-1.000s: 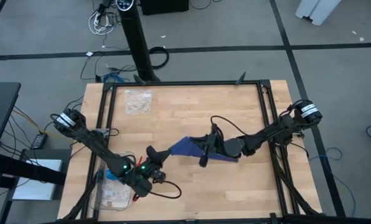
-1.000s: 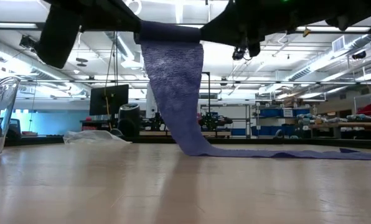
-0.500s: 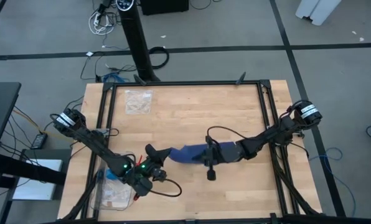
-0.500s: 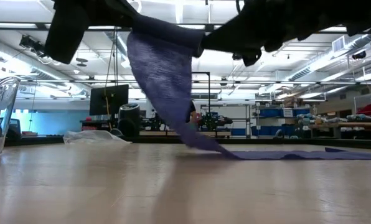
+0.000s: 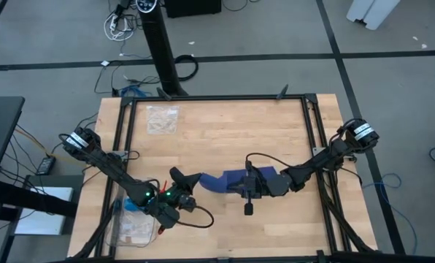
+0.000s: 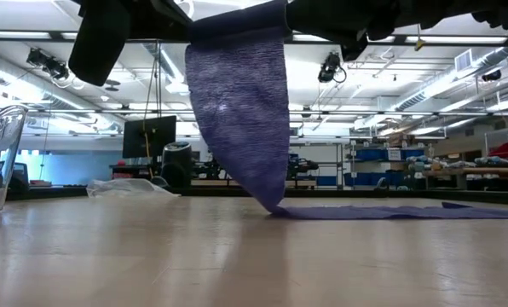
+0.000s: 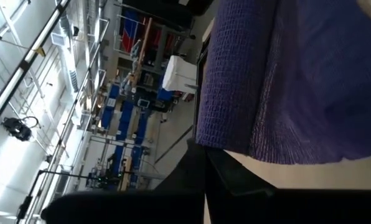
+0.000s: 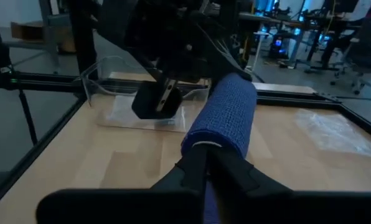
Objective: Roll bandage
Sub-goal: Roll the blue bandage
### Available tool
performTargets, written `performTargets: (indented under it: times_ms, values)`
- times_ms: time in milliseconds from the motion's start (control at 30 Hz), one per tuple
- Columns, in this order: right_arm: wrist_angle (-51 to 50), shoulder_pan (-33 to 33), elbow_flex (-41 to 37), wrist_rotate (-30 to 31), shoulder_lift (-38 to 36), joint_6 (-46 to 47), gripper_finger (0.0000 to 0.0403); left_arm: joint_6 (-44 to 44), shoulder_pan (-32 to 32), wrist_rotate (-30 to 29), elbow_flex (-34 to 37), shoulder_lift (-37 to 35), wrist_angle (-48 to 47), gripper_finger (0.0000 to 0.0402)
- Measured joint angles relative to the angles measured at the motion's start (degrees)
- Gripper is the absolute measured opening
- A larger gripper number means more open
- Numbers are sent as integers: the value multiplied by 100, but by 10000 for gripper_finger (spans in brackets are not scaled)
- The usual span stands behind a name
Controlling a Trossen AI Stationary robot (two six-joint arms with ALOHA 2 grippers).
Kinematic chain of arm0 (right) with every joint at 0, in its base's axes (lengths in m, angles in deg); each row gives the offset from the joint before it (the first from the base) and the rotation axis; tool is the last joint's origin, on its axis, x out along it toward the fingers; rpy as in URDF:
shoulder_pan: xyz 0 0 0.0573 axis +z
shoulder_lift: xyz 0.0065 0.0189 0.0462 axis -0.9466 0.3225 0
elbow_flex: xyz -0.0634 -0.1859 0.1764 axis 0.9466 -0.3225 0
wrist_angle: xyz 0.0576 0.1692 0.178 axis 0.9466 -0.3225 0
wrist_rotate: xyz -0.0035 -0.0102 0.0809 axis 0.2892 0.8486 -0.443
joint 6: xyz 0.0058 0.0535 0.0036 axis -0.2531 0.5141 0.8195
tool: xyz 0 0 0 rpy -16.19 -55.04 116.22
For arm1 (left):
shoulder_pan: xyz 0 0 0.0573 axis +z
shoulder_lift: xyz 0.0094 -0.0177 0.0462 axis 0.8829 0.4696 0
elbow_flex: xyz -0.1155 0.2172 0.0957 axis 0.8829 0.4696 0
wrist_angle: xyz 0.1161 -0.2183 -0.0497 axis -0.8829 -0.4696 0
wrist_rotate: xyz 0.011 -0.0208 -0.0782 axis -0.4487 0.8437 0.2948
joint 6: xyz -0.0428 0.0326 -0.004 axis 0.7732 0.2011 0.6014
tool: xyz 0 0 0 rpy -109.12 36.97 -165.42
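While the wooden table (image 5: pixel 203 139) lies under both arms, the dark blue bandage (image 5: pixel 228 180) hangs in the air between them, and its loose end trails down flat on the wood. The left gripper (image 5: pixel 182 180) is closed tight on the rolled end. The right gripper (image 5: pixel 241 184) pinches the bandage at the right end of the roll, fingers almost together.

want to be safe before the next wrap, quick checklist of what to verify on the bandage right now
1. Left gripper clamped on the bandage end: ok, shut on it.
2. Right gripper holding the strip: ok.
3. Strip lifted between the grippers: ok, low view shows it hanging down to the table.
4. Free tail lying flat on the table: ok.
5. Compact roll formed: ok so far.
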Motion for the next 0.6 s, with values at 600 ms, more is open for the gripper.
performTargets:
  times_ms: [600]
  values:
    - [78, -23, -11, 573, 0, 46, 21, 598, 66, 260, 7, 2, 47, 0]
